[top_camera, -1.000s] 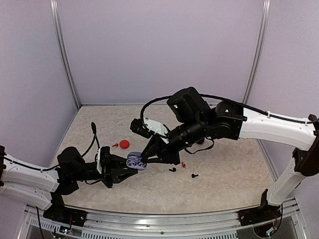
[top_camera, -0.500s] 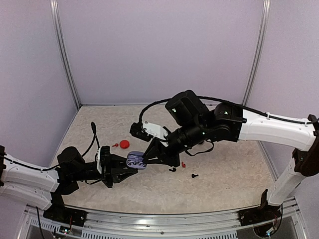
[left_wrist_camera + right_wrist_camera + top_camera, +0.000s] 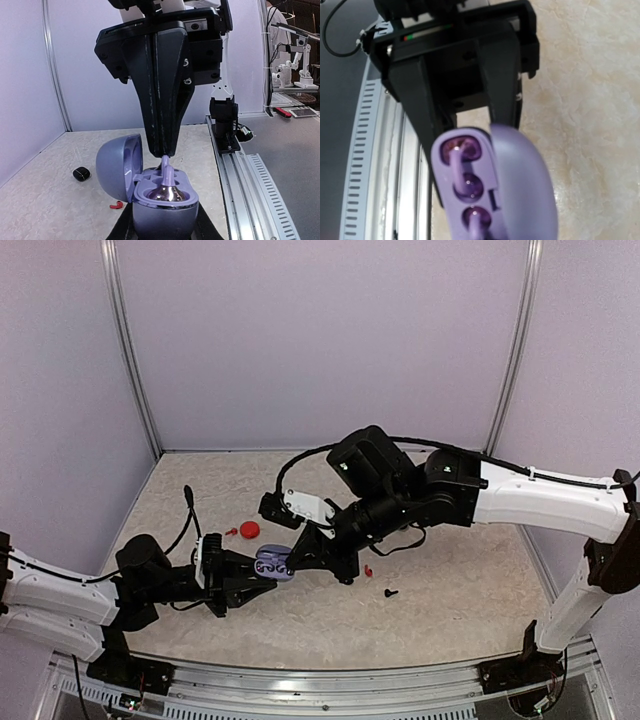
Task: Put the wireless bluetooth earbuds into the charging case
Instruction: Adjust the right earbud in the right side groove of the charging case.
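Observation:
My left gripper (image 3: 250,578) is shut on the base of a lavender charging case (image 3: 272,564), holding it upright with its lid (image 3: 119,167) swung open. One lavender earbud (image 3: 167,187) sits in the near socket, stem up. A second lavender stem (image 3: 165,161) stands in the rear socket. My right gripper (image 3: 162,150) hangs at a slant above it, jaws shut, tips touching the top of that stem. From the right wrist the case (image 3: 515,190) and both seated buds (image 3: 460,150) are in view below that gripper's own fingers.
On the table lie a red case (image 3: 249,530) behind the grippers, and a red earbud (image 3: 368,569) and black earbuds (image 3: 390,592) right of them. A red earbud (image 3: 116,204) lies left of the case. The base rail (image 3: 250,190) runs along the near edge.
The right gripper's jaws have closed fully over the case, and the right arm has shifted slightly down. The left arm and the case have stayed still.

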{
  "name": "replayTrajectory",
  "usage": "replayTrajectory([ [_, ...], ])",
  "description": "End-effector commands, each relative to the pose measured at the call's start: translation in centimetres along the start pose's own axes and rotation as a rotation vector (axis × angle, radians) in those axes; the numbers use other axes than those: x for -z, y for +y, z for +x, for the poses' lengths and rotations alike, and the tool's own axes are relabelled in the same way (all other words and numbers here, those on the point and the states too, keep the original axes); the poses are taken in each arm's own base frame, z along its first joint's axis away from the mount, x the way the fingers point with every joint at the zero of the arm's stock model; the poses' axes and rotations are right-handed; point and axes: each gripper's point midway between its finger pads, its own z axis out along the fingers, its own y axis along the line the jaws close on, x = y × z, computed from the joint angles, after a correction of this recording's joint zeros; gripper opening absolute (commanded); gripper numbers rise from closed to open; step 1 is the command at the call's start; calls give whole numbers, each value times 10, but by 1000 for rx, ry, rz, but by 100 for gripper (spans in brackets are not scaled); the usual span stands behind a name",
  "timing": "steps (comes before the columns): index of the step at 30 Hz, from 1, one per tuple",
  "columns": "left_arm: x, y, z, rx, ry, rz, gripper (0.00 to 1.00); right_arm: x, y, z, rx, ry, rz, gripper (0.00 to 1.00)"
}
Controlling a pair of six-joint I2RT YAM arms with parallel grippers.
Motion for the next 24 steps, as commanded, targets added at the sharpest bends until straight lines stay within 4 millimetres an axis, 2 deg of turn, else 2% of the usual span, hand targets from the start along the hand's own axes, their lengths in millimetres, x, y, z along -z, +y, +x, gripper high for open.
replayTrajectory([
  [1, -2, 3, -30, -33, -105, 1, 0, -16, 2, 15, -4, 56, -10, 0],
  [14, 7, 9, -38, -14, -146, -12, 0, -35, 14, 34, 11, 131, -50, 0],
  [18, 8, 8, -32, -7, -131, -13, 0, -21, 12, 16, 35, 77, -24, 1],
  [22, 10, 8, -29, -1, -123, -20, 0, 0, 8, -10, 75, 7, 16, 7],
  [24, 11, 9, -29, -2, -121, -24, 0, 11, 10, -24, 98, -43, 18, 14],
])
